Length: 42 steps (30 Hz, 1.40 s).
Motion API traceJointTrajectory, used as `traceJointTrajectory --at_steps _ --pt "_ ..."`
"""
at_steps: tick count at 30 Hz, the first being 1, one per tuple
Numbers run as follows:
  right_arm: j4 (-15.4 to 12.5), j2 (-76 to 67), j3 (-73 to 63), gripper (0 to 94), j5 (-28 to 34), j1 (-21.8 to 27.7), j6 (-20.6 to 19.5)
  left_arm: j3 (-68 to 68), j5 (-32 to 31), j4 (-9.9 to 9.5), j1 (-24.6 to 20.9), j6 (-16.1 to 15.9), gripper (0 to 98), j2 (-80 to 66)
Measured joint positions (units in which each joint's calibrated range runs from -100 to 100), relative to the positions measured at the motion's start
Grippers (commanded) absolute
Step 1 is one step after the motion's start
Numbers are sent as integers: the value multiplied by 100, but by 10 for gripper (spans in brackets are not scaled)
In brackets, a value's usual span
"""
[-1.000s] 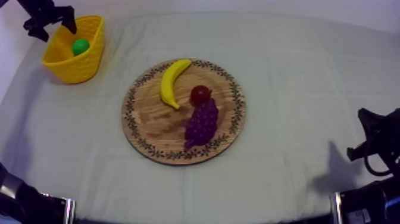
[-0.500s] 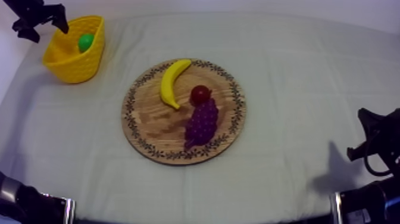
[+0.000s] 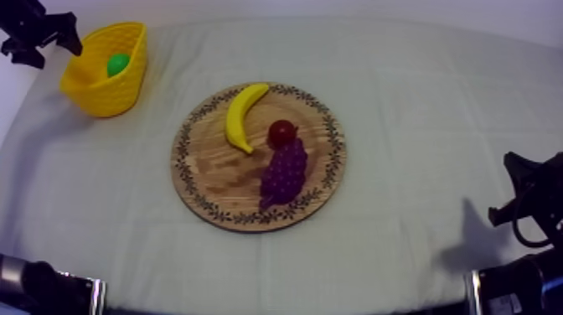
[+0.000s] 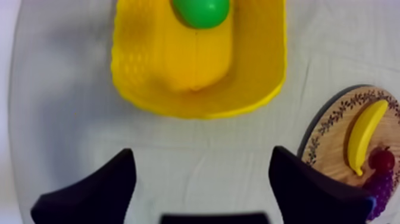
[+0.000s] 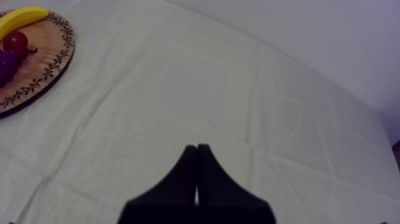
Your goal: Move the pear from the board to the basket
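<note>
The green pear [image 3: 118,64] lies inside the yellow basket [image 3: 126,84] at the table's far left; the left wrist view has the pear [image 4: 201,11] against the basket's [image 4: 256,89] far wall. My left gripper [image 3: 38,42] hangs open just left of the basket, its fingers [image 4: 101,190] spread with only cloth between them. The round wooden board [image 3: 209,176] in the middle holds a banana [image 3: 243,115], a small red fruit [image 3: 282,132] and grapes [image 3: 283,172]. My right gripper [image 5: 196,156] is shut on nothing, low at the right edge [image 3: 524,197].
The board [image 5: 41,65] with its fruit lies well away from my right gripper across bare cloth. The table's far edge runs close behind the basket.
My left gripper has drawn away leftward from over the basket's rim to beyond its left side. The pear stays in the basket. The right arm has not moved.
</note>
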Motion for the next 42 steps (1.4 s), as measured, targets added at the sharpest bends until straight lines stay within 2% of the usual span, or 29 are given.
traceJointTrajectory --at_steps 8,16,26,32,42 --pt "0 0 0 4 0 0 0 866 -229 44 -84 43 721 -812" --pt "0 0 0 4 0 0 0 1799 -742 83 -107 41 653 -1721" --pt "0 0 0 4 0 0 -11 3079 -1567 366 -144 -173 589 -2942" --pt "0 0 0 4 0 0 -11 3771 -1941 491 -155 -198 550 -3636" --pt "0 0 0 4 0 0 -1 4945 -2682 507 -33 -223 466 -4873"
